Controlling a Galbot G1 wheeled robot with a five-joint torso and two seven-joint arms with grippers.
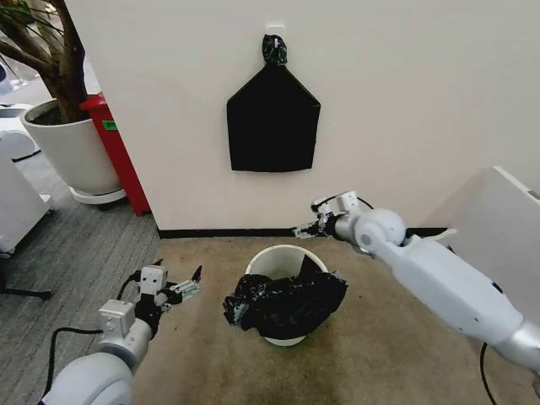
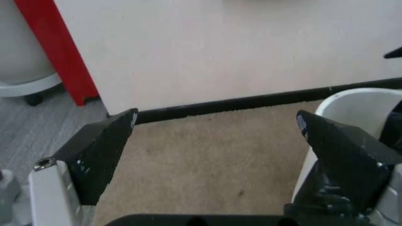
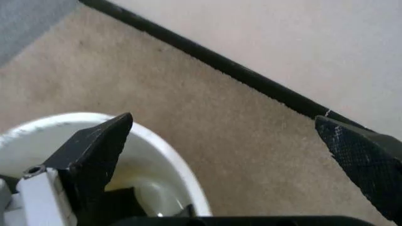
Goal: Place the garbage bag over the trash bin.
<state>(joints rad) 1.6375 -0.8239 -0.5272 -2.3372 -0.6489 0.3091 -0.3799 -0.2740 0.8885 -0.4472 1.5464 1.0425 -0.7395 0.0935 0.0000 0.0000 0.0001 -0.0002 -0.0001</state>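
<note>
Both hands gape empty, left hand beside and right hand behind the small cream-white plastic bin, crinkly black plastic bag draped over its front rim.

Glossy white rounded arm shells, grey wrist joints, black cables, left hand with black wedge-shaped fingers

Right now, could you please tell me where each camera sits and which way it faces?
Head view: from the robot's head, down at the trash bin with the garbage bag draped on its front; left hand and right hand show.
Left wrist view: between open fingers, toward wall and carpet.
Right wrist view: between open fingers, over the bin's far rim.
All three share the bin.
</note>
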